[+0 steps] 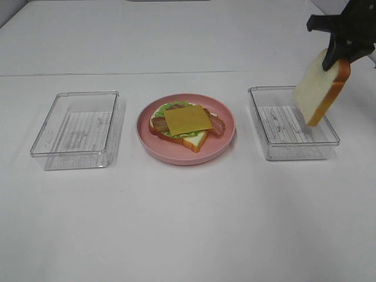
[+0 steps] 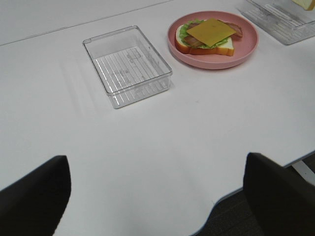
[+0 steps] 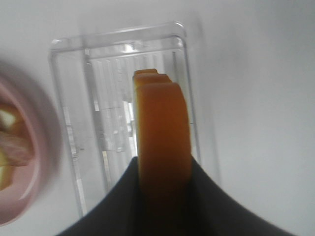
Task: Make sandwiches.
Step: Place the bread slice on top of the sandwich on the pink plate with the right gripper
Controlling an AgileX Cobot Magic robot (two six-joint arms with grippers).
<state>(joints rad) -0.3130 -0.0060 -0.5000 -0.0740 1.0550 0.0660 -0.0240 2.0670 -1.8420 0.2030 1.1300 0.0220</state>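
Note:
An open-faced sandwich [image 1: 185, 124] lies on the pink plate [image 1: 227, 138]: bread slice, lettuce, bacon strips and a yellow cheese slice [image 1: 187, 118] on top. It also shows in the left wrist view [image 2: 209, 35]. My right gripper [image 1: 336, 57] is shut on a second bread slice [image 1: 320, 87], white with orange-brown crust, and holds it hanging in the air above the right clear container [image 1: 292, 123]. The right wrist view shows the slice's crust [image 3: 161, 128] edge-on over that container [image 3: 103, 123]. My left gripper [image 2: 157, 189] is open and empty, high above the near table edge.
An empty clear container [image 1: 78, 128] stands left of the plate; it also shows in the left wrist view [image 2: 127, 65]. The white table's front edge [image 2: 216, 214] runs under my left gripper.

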